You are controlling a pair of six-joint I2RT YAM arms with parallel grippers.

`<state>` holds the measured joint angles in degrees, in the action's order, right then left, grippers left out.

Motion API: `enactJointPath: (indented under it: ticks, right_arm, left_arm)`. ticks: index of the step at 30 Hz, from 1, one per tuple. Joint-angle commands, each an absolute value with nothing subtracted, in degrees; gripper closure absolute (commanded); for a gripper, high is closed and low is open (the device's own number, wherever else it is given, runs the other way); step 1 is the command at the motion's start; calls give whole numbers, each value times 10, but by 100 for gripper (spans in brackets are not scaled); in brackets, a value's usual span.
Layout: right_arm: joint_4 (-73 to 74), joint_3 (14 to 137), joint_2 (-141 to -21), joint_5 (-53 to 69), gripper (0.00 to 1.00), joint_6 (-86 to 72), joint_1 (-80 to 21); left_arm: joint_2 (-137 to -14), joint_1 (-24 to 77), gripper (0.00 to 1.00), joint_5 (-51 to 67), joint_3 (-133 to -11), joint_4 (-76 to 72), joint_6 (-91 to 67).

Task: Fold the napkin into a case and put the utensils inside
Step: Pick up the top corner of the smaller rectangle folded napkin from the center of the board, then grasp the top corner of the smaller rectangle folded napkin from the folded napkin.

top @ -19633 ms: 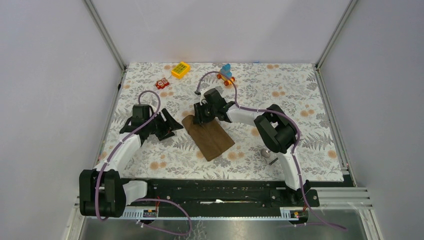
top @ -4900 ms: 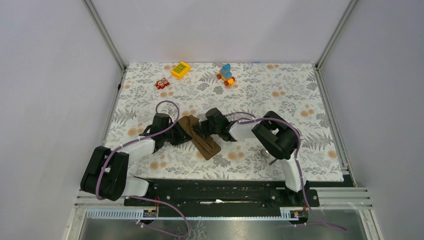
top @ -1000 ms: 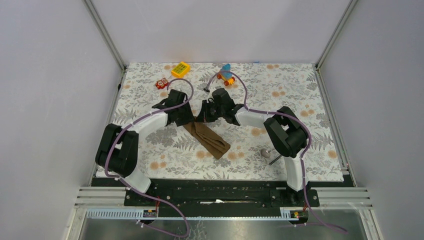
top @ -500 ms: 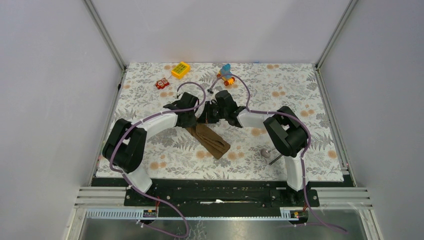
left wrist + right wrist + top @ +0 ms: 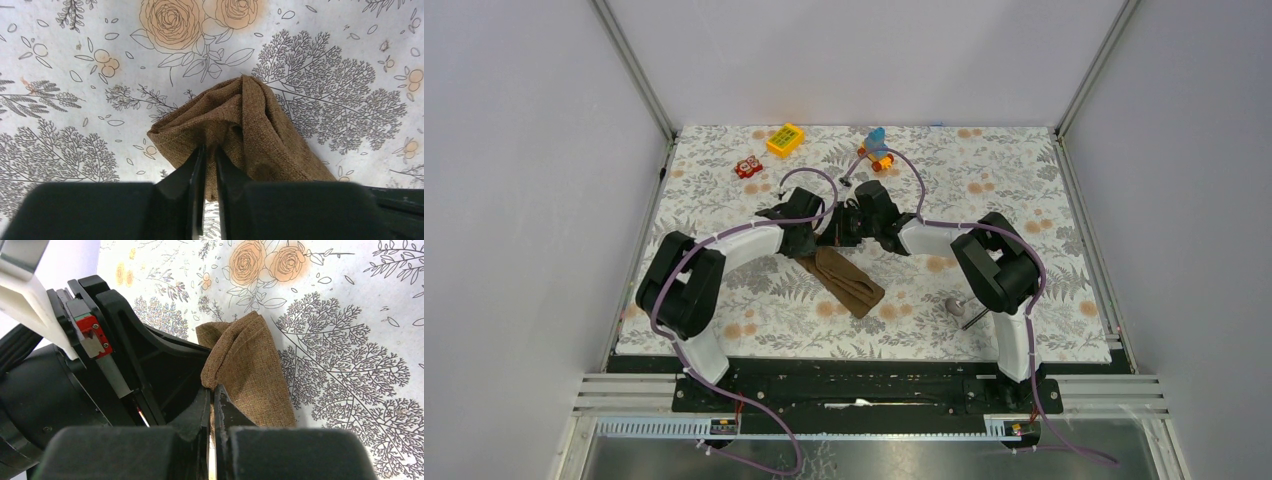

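Napkin lies as a narrow folded strip at centre of the top view, on the flowered tablecloth. Left gripper is nearly closed, pinching its upper end — right gripper is fully closed on same end, from opp. side. Spoon and dark stick lie lower right of centre — well apart from it.

From above we cannot see the far end of the napkin: the left gripper and right gripper cover it. The spoon lies partly behind the right arm, and the dark stick beside it is too small for us to make out. In the left wrist view, the gripper's own body hides the cloth's near end.
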<state>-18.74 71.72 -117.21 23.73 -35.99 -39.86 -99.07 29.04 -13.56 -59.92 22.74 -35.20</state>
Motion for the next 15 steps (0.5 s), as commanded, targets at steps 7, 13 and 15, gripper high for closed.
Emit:
enactJointPath:
  ticks: [7,13,15]
  right_arm:
    - [-250,702,-1165,247,100,-410,-401]
    - [-279,694,-1181,224,100,-452,-418]
    - [-276,698,-1192,213,100,-457,-424]
  left_arm:
    - [-941,290,100,-127,-571,161,-344]
    - [-871,280,100,-103,-494,87,-349]
    - [-852,274,100,-93,-473,63,-352]
